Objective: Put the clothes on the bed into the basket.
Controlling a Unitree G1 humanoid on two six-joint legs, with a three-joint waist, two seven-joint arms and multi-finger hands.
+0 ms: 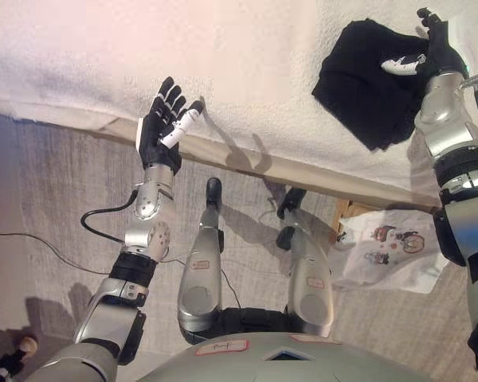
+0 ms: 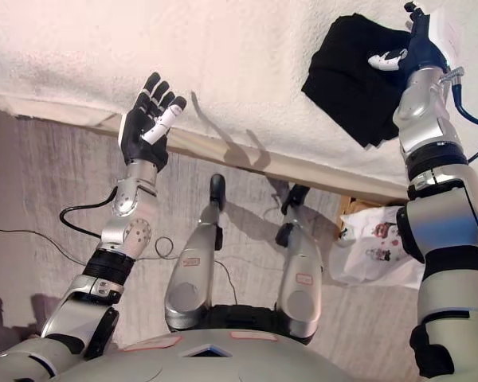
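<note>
left eye view, item list, all places given from the bed edge.

- black garment (image 1: 366,83): flat, folded bundle on the white bed (image 1: 247,64), lying just inside the bed edge toward the robot's right.
- right hand (image 1: 426,52): over the far right side of the garment, thumb laid on the cloth; the fingers have not closed on any fabric.
- left hand (image 1: 166,123): raised at the bed edge, well along it from the garment, fingers spread straight, holding nothing.
- printed white cloth (image 1: 386,247): on the floor (image 1: 56,191) below the bed edge, on the robot's right, beside what may be a wooden frame; a basket cannot be made out.

risks, as judged:
- a shallow pinch on one fold would likely let the bundle unfold and slide back onto the bed, or over the bed edge to the floor.
- the soft bed cover may bunch up and come along with the garment.
- with no basket clearly in view, the drop could miss.

surface and room: fleecy pale bed cover, pale trim along the bed edge; grey wood-grain floor beneath it.
</note>
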